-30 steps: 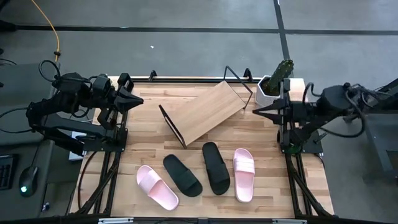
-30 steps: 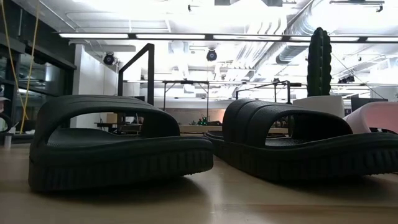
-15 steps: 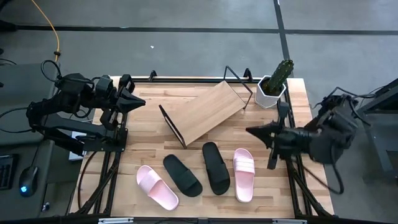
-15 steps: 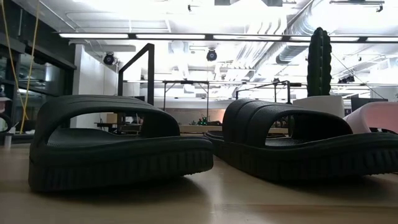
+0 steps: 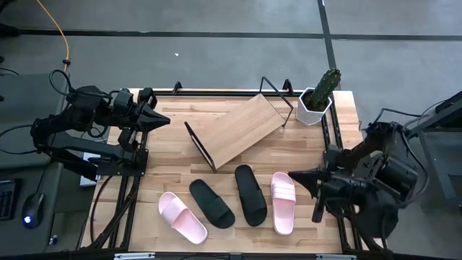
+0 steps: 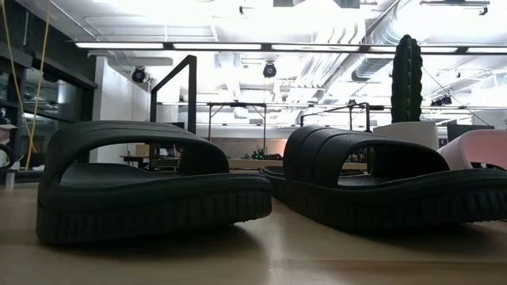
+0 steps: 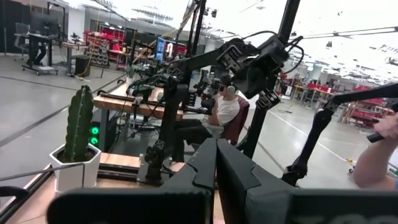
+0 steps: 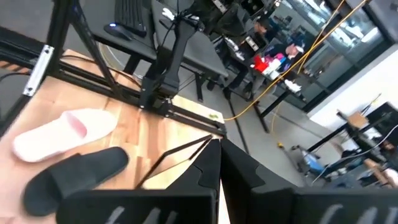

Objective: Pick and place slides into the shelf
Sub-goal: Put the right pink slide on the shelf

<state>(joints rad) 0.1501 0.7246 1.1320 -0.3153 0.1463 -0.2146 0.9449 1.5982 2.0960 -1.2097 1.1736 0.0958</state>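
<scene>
Along the near edge of the table (image 5: 339, 108) I see all four slides in a row: a pale pink slide (image 5: 182, 217) at the left end, two black ones (image 5: 211, 204) (image 5: 250, 194) in the middle, and a second pink slide (image 5: 283, 201) at the right end. My right gripper (image 5: 291, 178) hangs just beside that right-hand pink slide, fingers pressed together and holding nothing (its wrist view shows the two dark fingers meeting). My left gripper (image 5: 164, 120) waits over the table's far left part, well apart from the slides, its fingers also clenched on nothing. None of the slides is on the shelf (image 5: 242, 130), which sits slanted at mid-table behind the row. A potted cactus (image 5: 317, 95) stands at the far right corner.
</scene>
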